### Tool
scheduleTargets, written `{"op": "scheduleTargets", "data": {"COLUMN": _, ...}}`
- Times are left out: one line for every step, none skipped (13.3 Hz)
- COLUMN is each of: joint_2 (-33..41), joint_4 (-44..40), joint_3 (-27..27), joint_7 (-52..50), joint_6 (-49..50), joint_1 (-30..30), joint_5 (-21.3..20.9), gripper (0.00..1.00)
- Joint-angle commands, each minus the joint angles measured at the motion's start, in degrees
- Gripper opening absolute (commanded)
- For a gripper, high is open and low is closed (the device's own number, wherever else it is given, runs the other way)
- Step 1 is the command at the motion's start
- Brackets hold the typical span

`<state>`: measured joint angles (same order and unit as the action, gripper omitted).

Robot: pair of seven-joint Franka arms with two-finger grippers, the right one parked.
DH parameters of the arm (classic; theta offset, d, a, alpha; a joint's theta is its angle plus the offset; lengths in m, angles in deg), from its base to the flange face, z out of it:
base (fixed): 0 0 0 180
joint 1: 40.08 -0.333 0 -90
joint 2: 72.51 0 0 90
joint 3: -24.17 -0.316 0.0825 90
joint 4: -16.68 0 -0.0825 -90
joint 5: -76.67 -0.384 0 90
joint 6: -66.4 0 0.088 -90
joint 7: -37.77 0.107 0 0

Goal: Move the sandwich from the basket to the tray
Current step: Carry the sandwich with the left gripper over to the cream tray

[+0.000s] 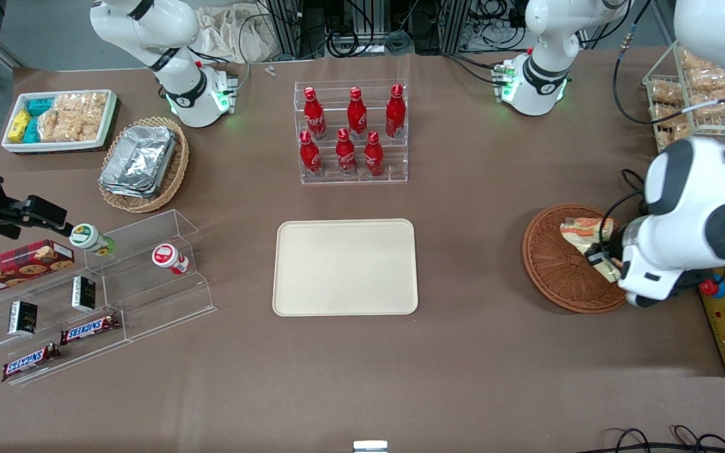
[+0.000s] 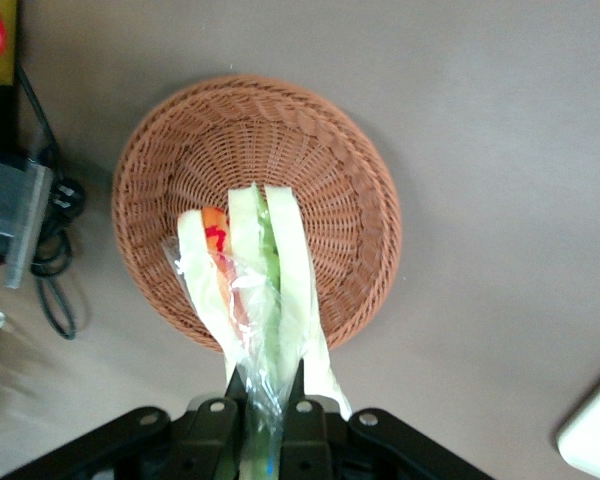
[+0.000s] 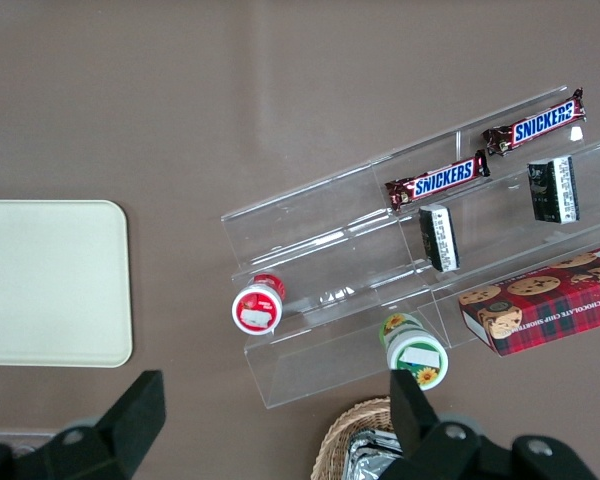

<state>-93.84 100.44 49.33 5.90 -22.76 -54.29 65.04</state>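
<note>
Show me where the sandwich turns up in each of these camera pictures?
Front view: the sandwich is over the basket, partly hidden by the working arm.
Left wrist view: the sandwich, wrapped in clear film, is pinched in the gripper above the basket.
Right wrist view: not in it.
Shared landmark: the cream tray, also in the right wrist view.

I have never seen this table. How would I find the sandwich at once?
Start at the cream tray in the middle of the table, then look toward the working arm's end, to the round reddish-brown basket. Over it, the claw is shut on the sandwich. It is the only wedge of pale bread with orange and green layers, in clear wrap.
</note>
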Motion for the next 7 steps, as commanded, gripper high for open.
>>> {"op": "scheduleTargets", "data": {"joint_2": 0.6, "joint_4": -5.8, "joint_3": 1.6, "joint_7": 7.7, "joint_6": 4.4, "joint_1": -0.1, "joint_5": 0.0, "gripper": 0.08}}
{"op": "scheduleTargets", "data": {"joint_2": 1.2, "joint_4": -5.8, "joint_3": 2.6, "joint_7": 9.5, "joint_6": 4.4, "joint_1": -0.1, "joint_5": 0.0, "gripper": 0.08}}
{"op": "scheduleTargets", "data": {"joint_2": 1.2, "joint_4": -5.6, "joint_3": 4.5, "joint_7": 10.0, "joint_6": 4.4, "joint_1": 0.0, "joint_5": 0.0, "gripper": 0.08}}
{"op": "scheduleTargets", "data": {"joint_2": 1.1, "joint_4": -5.5, "joint_3": 6.7, "joint_7": 10.0, "joint_6": 4.4, "joint_1": 0.0, "joint_5": -0.1, "gripper": 0.08}}
{"op": "scheduleTargets", "data": {"joint_2": 0.6, "joint_4": -5.4, "joint_3": 9.4, "joint_7": 10.0, "joint_6": 4.3, "joint_1": 0.0, "joint_5": -0.1, "gripper": 0.08}}
{"op": "scheduleTargets", "data": {"joint_2": 0.3, "joint_4": -5.2, "joint_3": 12.2, "joint_7": 9.8, "joint_6": 3.9, "joint_1": 0.4, "joint_5": -0.1, "gripper": 0.08}}
{"op": "scheduleTargets", "data": {"joint_2": -0.8, "joint_4": -4.8, "joint_3": 13.9, "joint_7": 9.5, "joint_6": 3.6, "joint_1": 1.5, "joint_5": 0.0, "gripper": 0.08}}
